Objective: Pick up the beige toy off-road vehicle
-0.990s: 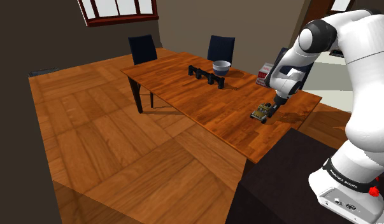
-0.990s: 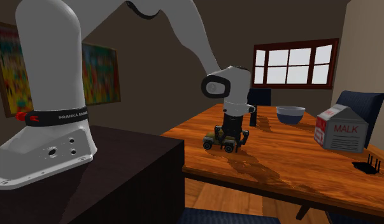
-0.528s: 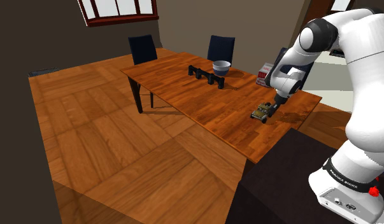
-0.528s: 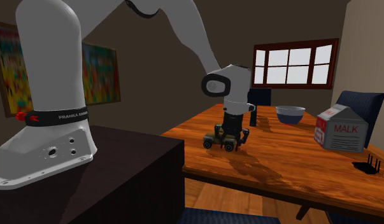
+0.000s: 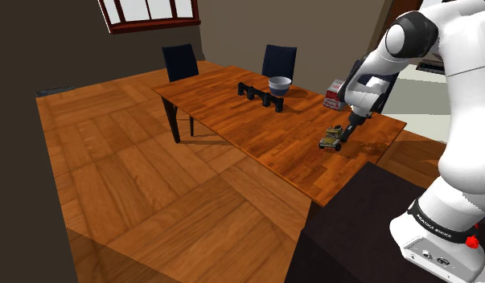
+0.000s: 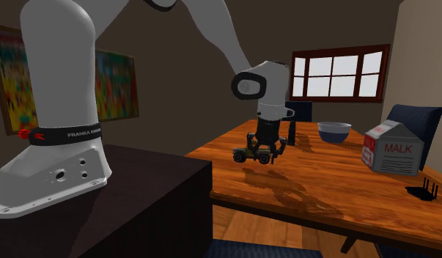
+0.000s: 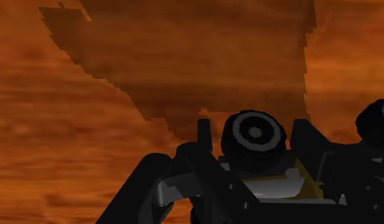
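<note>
The white arm's base (image 5: 441, 229) stands on the dark box stand (image 5: 353, 233) at the shoulder view's 5 o'clock corner, and the arm arches up and over toward the wooden table (image 5: 224, 112). Above the table's end nearest the stand, the black gripper (image 5: 343, 136) points down, its fingers pinching the tan-and-olive toy off-road vehicle (image 5: 329, 144) by the body. In the second exterior view the toy (image 6: 247, 155) hangs under the gripper (image 6: 266, 149) with its wheels clear of the tabletop, and a shadow (image 6: 274, 179) lies on the wood at about 5 o'clock from it. The wrist view looks along the black fingers at the toy's beige and grey panels (image 7: 276, 184), with a round black wheel (image 7: 254, 133) with a grey hub just past them and wood grain beyond. Farther along the table, in the shoulder view, a red-and-white carton (image 5: 335, 92) stands at 12 o'clock from the toy, a grey-blue bowl (image 5: 279, 84) at 11 o'clock and a low black rack (image 5: 252, 92) at 10 o'clock. The second exterior view shows the carton (image 6: 391, 149) lettered "MALK" at 3 o'clock from the toy. Behind the table's far edge stand three dark blue chairs (image 5: 180, 62) (image 5: 278, 59), and a red-framed window (image 5: 148, 10) sits in the wall at the shoulder view's 11 o'clock.
</note>
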{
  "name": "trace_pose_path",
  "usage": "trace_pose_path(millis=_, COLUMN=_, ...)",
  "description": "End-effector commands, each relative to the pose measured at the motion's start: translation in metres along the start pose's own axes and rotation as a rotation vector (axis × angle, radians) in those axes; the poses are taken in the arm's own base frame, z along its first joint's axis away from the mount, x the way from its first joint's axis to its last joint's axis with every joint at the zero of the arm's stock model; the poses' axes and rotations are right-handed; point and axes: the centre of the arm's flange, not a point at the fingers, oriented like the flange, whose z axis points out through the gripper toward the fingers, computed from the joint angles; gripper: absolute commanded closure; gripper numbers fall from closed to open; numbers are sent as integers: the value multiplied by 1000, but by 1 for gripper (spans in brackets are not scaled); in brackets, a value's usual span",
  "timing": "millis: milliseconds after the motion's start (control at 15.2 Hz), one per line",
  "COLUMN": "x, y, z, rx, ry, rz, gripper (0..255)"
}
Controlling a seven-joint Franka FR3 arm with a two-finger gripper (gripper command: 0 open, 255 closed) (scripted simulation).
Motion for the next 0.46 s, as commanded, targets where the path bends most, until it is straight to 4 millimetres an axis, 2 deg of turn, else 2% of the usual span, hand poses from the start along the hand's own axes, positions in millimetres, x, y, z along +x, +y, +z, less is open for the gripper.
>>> trace_pose_path(millis=0, x=1, y=0, z=-12, rx=0, ry=0, rz=0, gripper=255)
trace_pose_path(millis=264, x=4, y=-2, z=-33, rx=0, ry=0, rz=0, gripper=255)
trace_pose_path(millis=396, x=4, y=-2, z=-34, rx=0, ry=0, rz=0, gripper=255)
